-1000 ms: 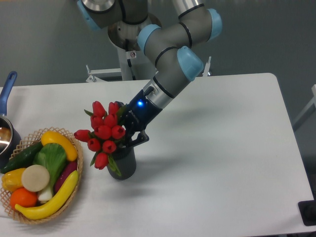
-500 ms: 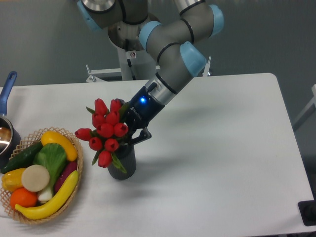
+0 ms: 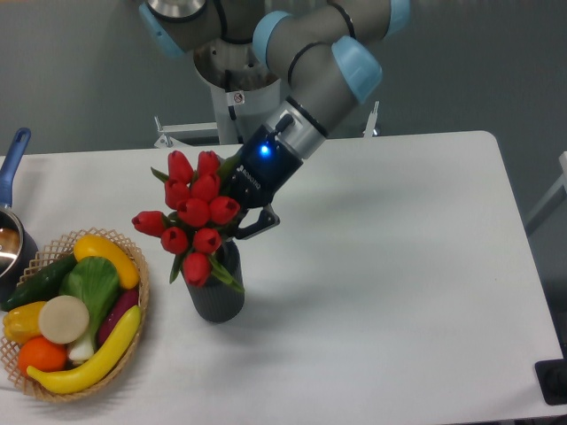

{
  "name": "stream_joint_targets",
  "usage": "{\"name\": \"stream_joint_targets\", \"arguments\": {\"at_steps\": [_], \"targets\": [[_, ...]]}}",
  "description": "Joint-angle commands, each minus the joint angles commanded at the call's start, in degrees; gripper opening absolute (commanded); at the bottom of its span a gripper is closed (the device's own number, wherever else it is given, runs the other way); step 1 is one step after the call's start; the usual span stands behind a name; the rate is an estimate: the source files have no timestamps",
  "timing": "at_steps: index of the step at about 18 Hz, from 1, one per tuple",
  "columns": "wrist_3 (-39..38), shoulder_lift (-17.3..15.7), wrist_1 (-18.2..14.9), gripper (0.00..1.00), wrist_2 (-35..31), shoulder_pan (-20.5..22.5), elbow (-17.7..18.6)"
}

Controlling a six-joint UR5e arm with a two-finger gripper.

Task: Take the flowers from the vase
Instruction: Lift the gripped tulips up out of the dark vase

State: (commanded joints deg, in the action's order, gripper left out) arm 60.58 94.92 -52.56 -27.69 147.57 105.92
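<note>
The flowers [image 3: 193, 215], a bunch of red tulip buds with green leaves, hang tilted to the left above the vase [image 3: 218, 289]. My gripper [image 3: 241, 223] is shut on their stems just behind the buds, coming in from the upper right. The vase is a small dark grey cylinder standing upright on the white table. The lowest bud and a leaf still overlap its mouth; the stem ends are hidden, so I cannot tell whether they are inside the vase.
A wicker basket [image 3: 54, 250] of toy fruit and vegetables sits at the front left. A dark pot with a blue handle [image 3: 12, 159] is at the left edge. The robot's base [image 3: 232, 80] stands behind the table.
The gripper has risen up and slightly right with the flowers, drawing the bunch higher out of the vase. The vase has stayed in place.
</note>
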Motion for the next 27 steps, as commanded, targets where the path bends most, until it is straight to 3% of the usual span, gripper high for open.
{"name": "stream_joint_targets", "arguments": {"at_steps": [5,13,19,21,27], "targets": [[-7.22,0.00,0.00,0.46,1.75,0.53,-4.92],[-13.56,-0.09,0.00,0.46,4.83,3.25,-9.32],[-13.48,0.70,0.00,0.46,4.83,6.06,-12.48],[-13.39,2.36,0.00,0.46,4.92,7.46,-14.41],[-11.02,4.65,1.32,0.46,4.75,13.26,-15.39]]}}
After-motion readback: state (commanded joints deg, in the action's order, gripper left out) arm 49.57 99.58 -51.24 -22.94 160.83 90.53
